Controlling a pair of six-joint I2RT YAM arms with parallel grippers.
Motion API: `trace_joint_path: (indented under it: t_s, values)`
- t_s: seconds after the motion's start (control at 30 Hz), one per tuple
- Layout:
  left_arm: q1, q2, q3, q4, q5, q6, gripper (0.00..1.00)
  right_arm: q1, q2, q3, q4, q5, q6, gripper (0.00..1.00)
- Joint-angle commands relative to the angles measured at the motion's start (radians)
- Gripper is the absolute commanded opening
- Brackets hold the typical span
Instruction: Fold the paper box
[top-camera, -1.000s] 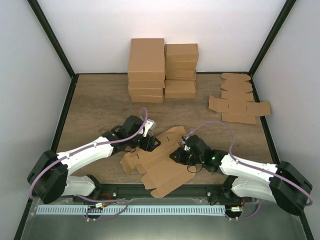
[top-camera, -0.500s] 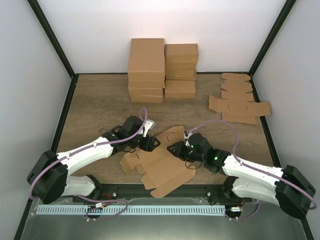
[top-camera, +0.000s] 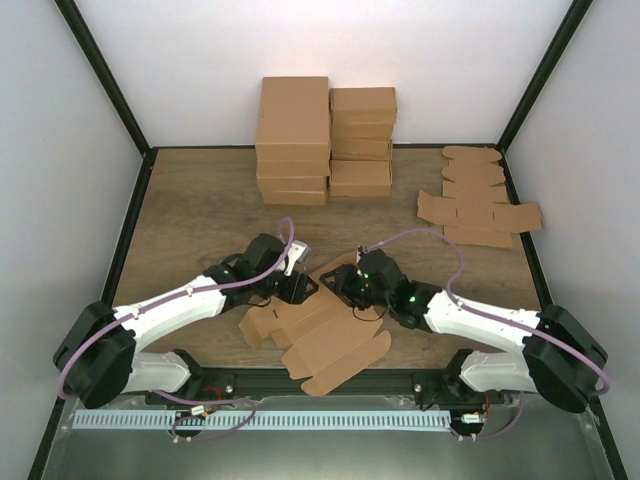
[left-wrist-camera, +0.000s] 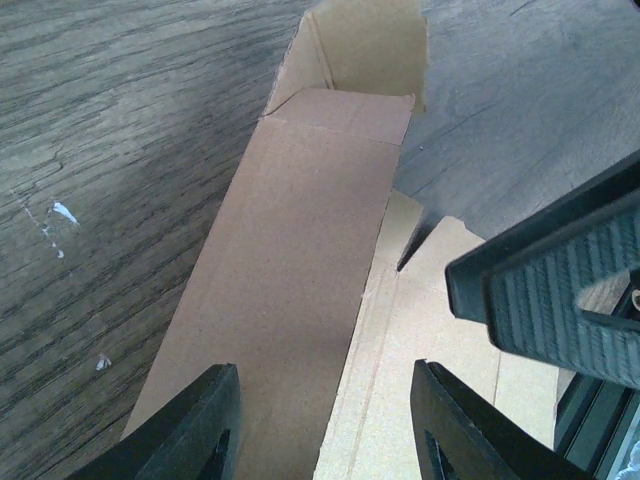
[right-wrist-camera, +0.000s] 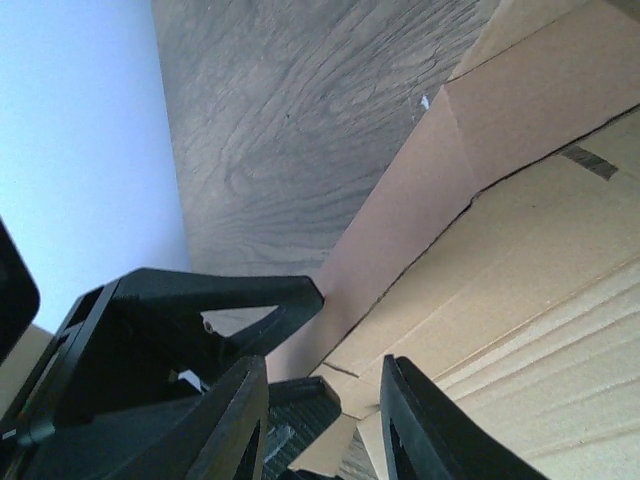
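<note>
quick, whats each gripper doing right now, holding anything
Left gripper: open, fingers above a paper box panel, not clamped on it.
Right gripper: open, holding nothing, close beside the box.

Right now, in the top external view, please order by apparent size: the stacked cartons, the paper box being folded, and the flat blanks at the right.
1. stacked cartons, clearly largest.
2. paper box, partly covered.
3. flat blanks.
The last two look close, so their order is unsure.

Folded brown cartons (top-camera: 325, 137) stacked far centre; flat cardboard blanks (top-camera: 478, 208) far right; wooden desk (top-camera: 200, 210).
</note>
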Motion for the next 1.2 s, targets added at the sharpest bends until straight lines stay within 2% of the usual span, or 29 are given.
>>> trace_joint_path:
  t_s: [0.0, 0.43, 0.67, 1.17]
  values:
    - [-0.006, -0.020, -0.023, 0.009, 0.011, 0.002, 0.49, -0.003, 0.036, 0.065, -0.009, 0.075, 0.081, 0.34]
    - [-0.006, -0.011, -0.021, 0.013, 0.008, 0.010, 0.49, -0.003, 0.116, 0.087, -0.017, 0.092, 0.141, 0.34]
    - [-0.006, -0.010, -0.020, 0.013, 0.009, 0.011, 0.49, -0.012, 0.155, 0.084, 0.036, 0.066, 0.165, 0.33]
    - [-0.006, -0.007, -0.015, 0.009, 0.014, 0.018, 0.49, -0.034, 0.180, 0.063, 0.106, 0.035, 0.157, 0.19]
